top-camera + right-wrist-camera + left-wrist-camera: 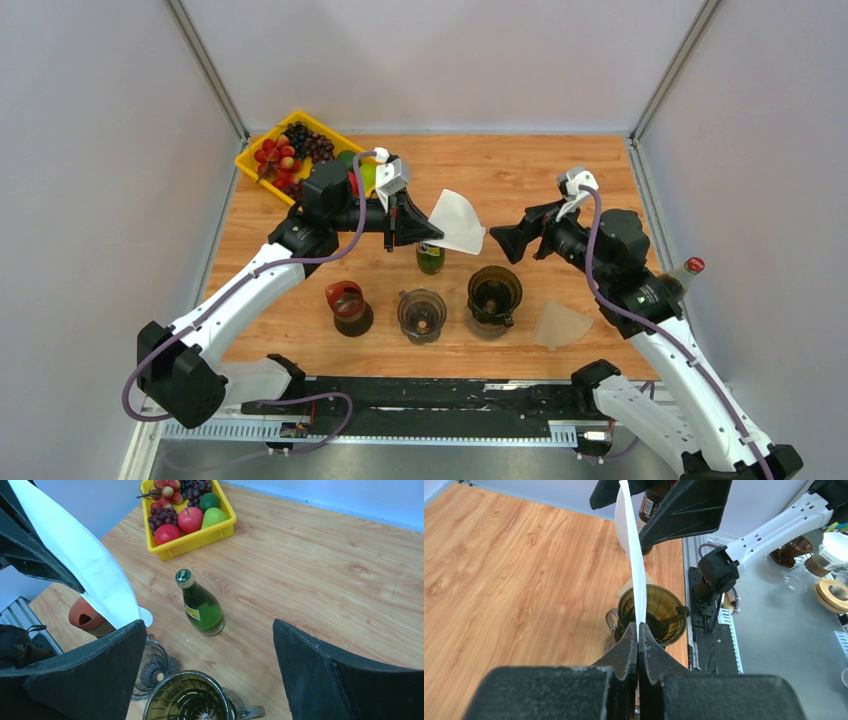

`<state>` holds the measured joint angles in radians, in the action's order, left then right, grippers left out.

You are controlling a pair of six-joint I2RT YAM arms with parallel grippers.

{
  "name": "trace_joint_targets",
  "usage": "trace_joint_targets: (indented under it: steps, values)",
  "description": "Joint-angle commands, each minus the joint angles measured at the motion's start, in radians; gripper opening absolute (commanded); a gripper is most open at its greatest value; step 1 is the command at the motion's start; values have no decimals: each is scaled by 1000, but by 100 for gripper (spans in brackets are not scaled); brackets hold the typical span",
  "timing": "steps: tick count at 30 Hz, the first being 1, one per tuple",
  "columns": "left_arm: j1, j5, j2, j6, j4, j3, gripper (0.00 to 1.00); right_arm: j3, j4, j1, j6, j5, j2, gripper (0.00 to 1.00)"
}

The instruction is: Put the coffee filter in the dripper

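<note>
My left gripper is shut on a white paper coffee filter and holds it in the air above the table's middle. In the left wrist view the filter shows edge-on, rising from the closed gripper. An olive-brown dripper stands on the table below and to the right of the filter; it also shows in the wrist views. My right gripper is open and empty, facing the filter from the right, above the dripper.
A clear grey dripper and a red dripper stand left of the olive one. A green bottle stands behind them. A second filter lies at the right. A yellow fruit tray sits far left. A red-capped bottle is at the right edge.
</note>
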<state>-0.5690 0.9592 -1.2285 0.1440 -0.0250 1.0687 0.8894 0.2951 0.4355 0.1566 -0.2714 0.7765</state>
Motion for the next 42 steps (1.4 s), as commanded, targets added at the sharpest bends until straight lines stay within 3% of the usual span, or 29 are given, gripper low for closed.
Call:
trace_joint_targets:
  steps: [1,11,18,27,42]
  values:
    - [-4,21,26,-38,-18,0,0,-5,-22,0,13,-15,-10,100]
    - [-3,31,24,-33,-21,2,0,30,-23,1,9,-108,93,100]
    - [-3,28,25,-37,-18,-5,0,30,-28,0,13,-151,76,100]
    - [-3,34,23,-32,-21,-8,0,16,-18,0,19,-55,26,100]
    - [-3,1,7,-32,-10,2,0,26,-18,0,-1,-229,44,100]
